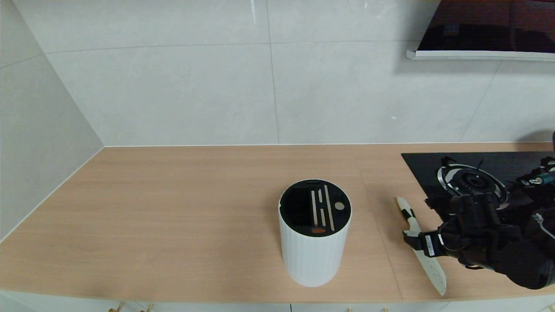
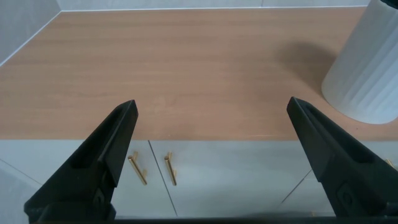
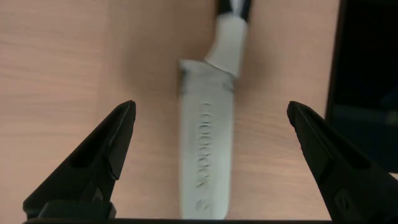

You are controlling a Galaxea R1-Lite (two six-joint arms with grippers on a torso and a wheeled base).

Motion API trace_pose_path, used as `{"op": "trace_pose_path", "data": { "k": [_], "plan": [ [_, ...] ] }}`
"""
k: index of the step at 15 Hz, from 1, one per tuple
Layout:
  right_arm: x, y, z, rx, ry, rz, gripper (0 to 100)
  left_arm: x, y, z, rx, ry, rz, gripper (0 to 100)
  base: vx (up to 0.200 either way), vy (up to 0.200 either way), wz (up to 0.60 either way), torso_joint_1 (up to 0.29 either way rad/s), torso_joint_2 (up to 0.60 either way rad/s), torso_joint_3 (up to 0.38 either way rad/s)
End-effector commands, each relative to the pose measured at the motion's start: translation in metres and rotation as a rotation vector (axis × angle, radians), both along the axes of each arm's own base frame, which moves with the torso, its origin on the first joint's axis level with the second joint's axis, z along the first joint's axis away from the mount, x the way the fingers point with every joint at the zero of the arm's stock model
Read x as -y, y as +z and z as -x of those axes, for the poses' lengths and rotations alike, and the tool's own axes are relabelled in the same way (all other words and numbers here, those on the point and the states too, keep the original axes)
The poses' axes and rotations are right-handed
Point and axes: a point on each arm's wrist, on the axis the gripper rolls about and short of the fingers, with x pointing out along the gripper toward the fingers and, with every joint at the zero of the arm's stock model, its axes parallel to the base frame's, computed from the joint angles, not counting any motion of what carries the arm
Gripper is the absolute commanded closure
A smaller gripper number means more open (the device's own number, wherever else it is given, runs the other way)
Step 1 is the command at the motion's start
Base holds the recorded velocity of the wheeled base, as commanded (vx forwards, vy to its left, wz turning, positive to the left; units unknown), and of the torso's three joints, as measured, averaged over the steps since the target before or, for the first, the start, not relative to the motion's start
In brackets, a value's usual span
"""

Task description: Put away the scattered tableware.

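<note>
risk 1: the right gripper (image 3: 211,124) sits over the blade part of the knife (image 3: 208,143), not the handle. Closing there likely means a thin, slick grip, so the knife could pivot or slip on the lift.
risk 2: the knife lies flat on the countertop (image 1: 173,208). Fingers coming down too far would hit the wood, and too shallow a descent would only skim the blade.
risk 3: the blade tip is near the front edge of the counter, so a nudge could push it off.
risk 4: the slots (image 1: 323,208) in the knife holder (image 1: 314,251) are narrow. A tilted blade would jam on the black top or tip the holder.
knife vs claw: the blade runs centred between the two fingers, under them. It looks apart from both, though contact cannot be ruled out.
right claw state: fingers spread wide, nothing held.
left claw state: left gripper (image 2: 211,118) spread wide and empty, near the front counter edge, with the holder off to one side.
knife location: on the counter just beside the black hob (image 1: 433,169), to the right of the holder and well apart from it.
holder location: upright, mid-counter.
</note>
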Motion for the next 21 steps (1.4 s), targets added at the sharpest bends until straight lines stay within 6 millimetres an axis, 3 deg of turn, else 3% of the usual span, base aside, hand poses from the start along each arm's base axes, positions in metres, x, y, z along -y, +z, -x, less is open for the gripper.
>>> {"op": "trace_pose_path", "data": {
  "k": [1, 21],
  "plan": [
    [0.003, -0.023, -0.007, -0.028, -0.012, 0.002, 0, 0.000, 0.000, 0.000, -0.001, 0.001, 0.000, 0, 0.000, 0.000, 0.00, 0.000, 0.00, 0.000],
    [-0.006, -0.044, -0.021, 0.019, 0.000, -0.054, 0, 0.000, 0.000, 0.000, -0.002, 0.001, 0.000, 0, 0.000, 0.000, 0.00, 0.000, 0.00, 0.000]
  ]
}}
